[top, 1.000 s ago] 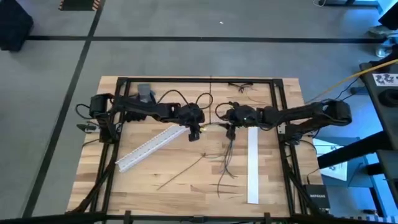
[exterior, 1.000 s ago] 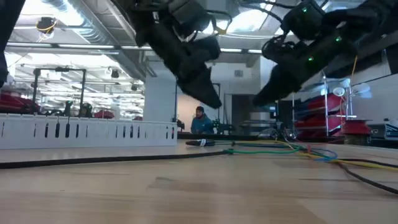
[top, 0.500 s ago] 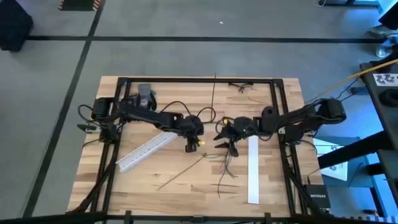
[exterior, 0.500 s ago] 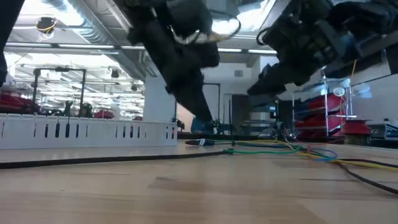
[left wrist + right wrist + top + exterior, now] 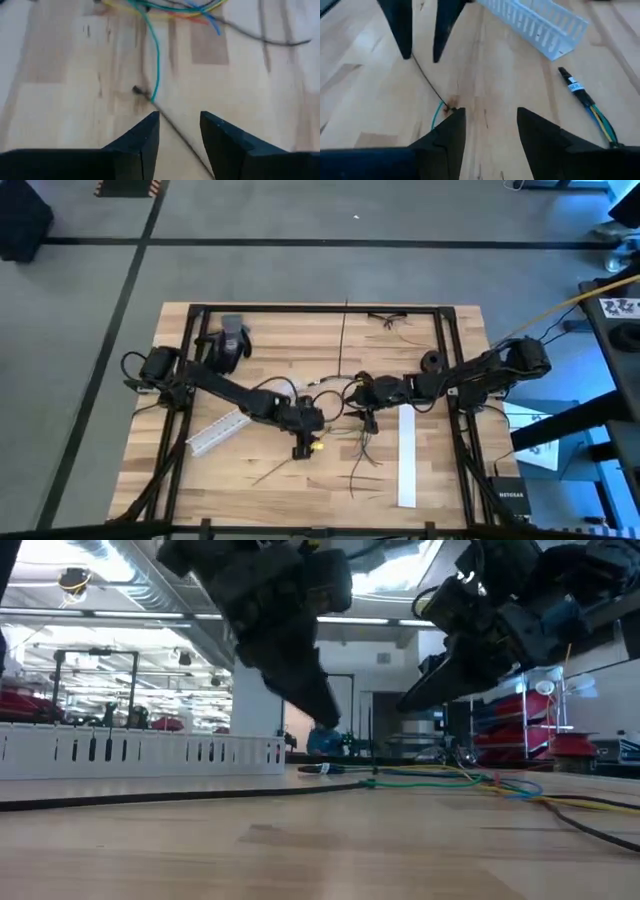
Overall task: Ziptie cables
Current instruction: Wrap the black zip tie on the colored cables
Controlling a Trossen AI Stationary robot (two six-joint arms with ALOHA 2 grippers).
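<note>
Your wooden table (image 5: 200,490) carries two white strips: plain one (image 5: 406,455) on right side, slotted one on left, partly under left arm. Cables (image 5: 362,452) lie loose mid-table, between strips. Your left gripper (image 5: 301,450) low over table by cable end, fingers (image 5: 145,137) parted, holding nothing. Right gripper (image 5: 366,420) just above cable bunch, fingers (image 5: 451,131) apart, empty.

White plain strip (image 5: 406,455) lying on wooden table (image 5: 200,480), slotted strip (image 5: 217,432) angled at left, grey object (image 5: 232,335) near far edge.
</note>
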